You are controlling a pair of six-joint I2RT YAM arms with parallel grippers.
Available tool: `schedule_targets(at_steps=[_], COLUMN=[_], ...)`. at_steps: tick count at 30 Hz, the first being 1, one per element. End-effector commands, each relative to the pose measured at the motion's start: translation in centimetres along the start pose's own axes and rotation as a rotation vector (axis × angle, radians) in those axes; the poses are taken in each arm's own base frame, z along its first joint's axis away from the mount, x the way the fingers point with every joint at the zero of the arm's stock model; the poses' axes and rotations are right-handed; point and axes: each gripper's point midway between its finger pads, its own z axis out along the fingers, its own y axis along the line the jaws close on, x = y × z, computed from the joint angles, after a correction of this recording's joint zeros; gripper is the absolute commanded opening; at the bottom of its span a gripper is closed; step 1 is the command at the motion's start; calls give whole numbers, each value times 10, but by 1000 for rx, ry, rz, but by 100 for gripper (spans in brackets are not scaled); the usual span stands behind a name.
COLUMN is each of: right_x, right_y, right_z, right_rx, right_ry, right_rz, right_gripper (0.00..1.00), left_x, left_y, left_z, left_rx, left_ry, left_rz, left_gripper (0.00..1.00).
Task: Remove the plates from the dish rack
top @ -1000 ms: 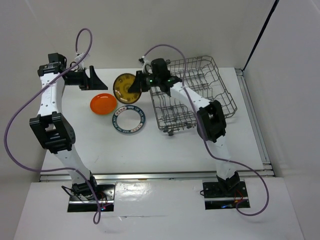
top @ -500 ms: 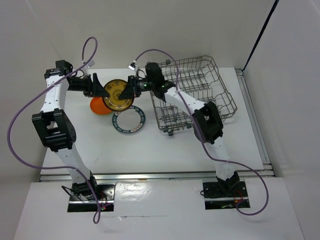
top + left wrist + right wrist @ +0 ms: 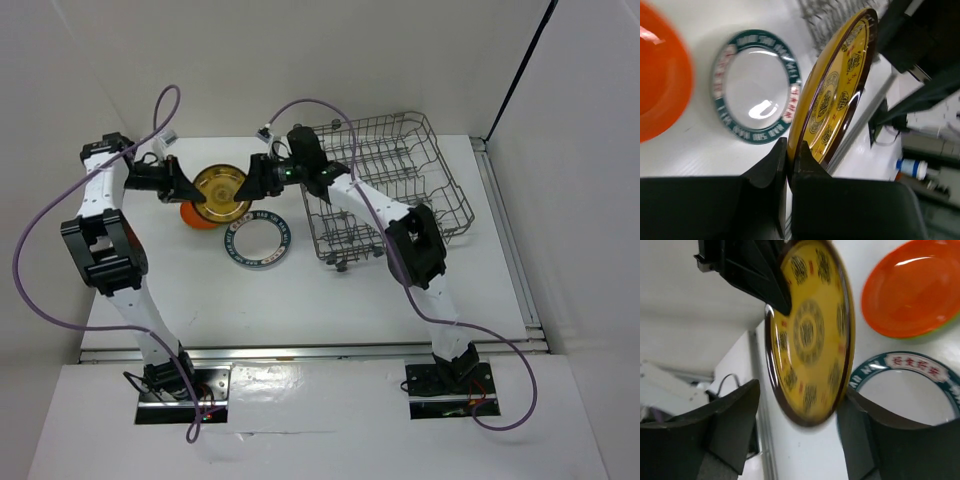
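Note:
The amber patterned plate [image 3: 222, 192] hangs nearly level above the table, left of the grey wire dish rack [image 3: 400, 160]. My left gripper [image 3: 190, 193] is shut on its left rim; in the left wrist view the jaws [image 3: 791, 145] pinch the plate [image 3: 840, 95]. My right gripper [image 3: 252, 182] stands open at the plate's right side, its fingers spread either side of the plate [image 3: 810, 330] without pinching it. An orange plate [image 3: 195, 216] lies below, with a green edge [image 3: 940, 329] under it. The blue-rimmed white plate [image 3: 257, 240] lies flat nearby.
The rack sits at the back right, tilted, with small wheels at its front edge [image 3: 340, 262]. The right arm's links [image 3: 420, 245] cross in front of the rack. A metal rail [image 3: 505, 240] runs along the table's right side.
My left gripper came in from the left and shut on the amber plate. My right gripper opened and let go of it. The plate shifted left, over the orange plate.

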Motion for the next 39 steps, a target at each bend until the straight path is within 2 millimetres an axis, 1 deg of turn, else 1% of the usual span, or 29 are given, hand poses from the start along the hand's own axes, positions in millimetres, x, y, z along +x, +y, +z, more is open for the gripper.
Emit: schedule_targets(at_steps=[1, 2, 3, 5, 7, 8, 9, 10, 11, 13, 14, 15, 16, 17, 18, 19, 20, 21, 22, 26, 27, 29, 31, 32, 33, 34, 35, 36, 39], right_x=[-50, -56, -69, -68, -74, -71, -72, -73, -71, -74, -69, -73, -73, -70, -73, -71, -71, -70, -68, -68, -71, -65, -63, -61, -63, -64, -65, -67, -51], right_y=[25, 24, 21, 13, 10, 7, 9, 3, 6, 10, 7, 13, 15, 10, 15, 16, 16, 17, 15, 15, 10, 8, 11, 4, 1, -7, -17, -34, -71], right_z=[-28, -33, -47, -57, -73, -76, -79, -86, -90, -96, -96, -99, -102, -102, -105, -106, -106, -108, -109, -119, -124, -128, -135, -140, -149, -165, -179, -217, -278], right_rx=[143, 185, 262, 340, 402, 424, 434, 463, 466, 480, 486, 483, 491, 503, 500, 501, 501, 501, 517, 565, 582, 605, 620, 667, 715, 789, 859, 975, 1117], right_ry=[-113, -131, -170, -179, -197, -188, -191, -194, -188, -201, -188, -196, -202, -198, -206, -204, -204, -203, -198, -202, -211, -195, -194, -188, -199, -225, -241, -265, -275], right_rz=[-158, -171, -178, -190, -202, -213, -213, -216, -211, -226, -216, -232, -234, -228, -234, -232, -232, -231, -225, -214, -211, -197, -203, -204, -200, -150, -109, -47, 92], right_gripper=[71, 71, 72, 72, 72, 72, 72, 72, 72, 72, 72, 73, 73, 73, 73, 73, 73, 73, 73, 73, 73, 73, 73, 73, 73, 73, 73, 73, 73], left_x=[-11, -15, -17, -16, -17, -18, -15, -15, -14, -7, -5, -7, -2, -3, 0, -5, -6, -5, -6, -1, 1, 3, 5, 5, 4, 3, 6, 2, -7], left_y=[51, 60, 74, 91, 99, 101, 113, 121, 135, 153, 161, 165, 173, 175, 179, 179, 179, 181, 182, 185, 184, 184, 186, 184, 181, 182, 180, 176, 173], left_z=[-29, -34, -36, -33, -30, -28, -25, -25, -26, -22, -22, -21, -18, -18, -16, -17, -11, -11, -7, -11, -13, -15, -14, -17, -14, -18, -15, -20, -30], left_rx=[-170, -206, -235, -247, -244, -242, -265, -292, -354, -387, -411, -413, -423, -434, -432, -435, -422, -435, -443, -476, -488, -502, -522, -532, -539, -558, -562, -576, -642], left_ry=[-71, -91, -109, -106, -103, -103, -97, -99, -97, -74, -66, -69, -55, -62, -55, -67, -56, -53, -43, -25, -19, -13, 5, 10, 20, 26, 48, 38, 23], left_rz=[-171, -180, -192, -244, -280, -307, -326, -342, -345, -380, -385, -381, -397, -398, -408, -392, -375, -375, -369, -358, -348, -336, -309, -300, -291, -276, -263, -249, -196], left_gripper=[0, 0, 0, 0, 0, 0, 0, 0, 0, 0, 0, 3, 7, 12, 23, 28, 31, 35, 45, 64, 66, 70, 75, 75, 76, 76, 76, 76, 78])
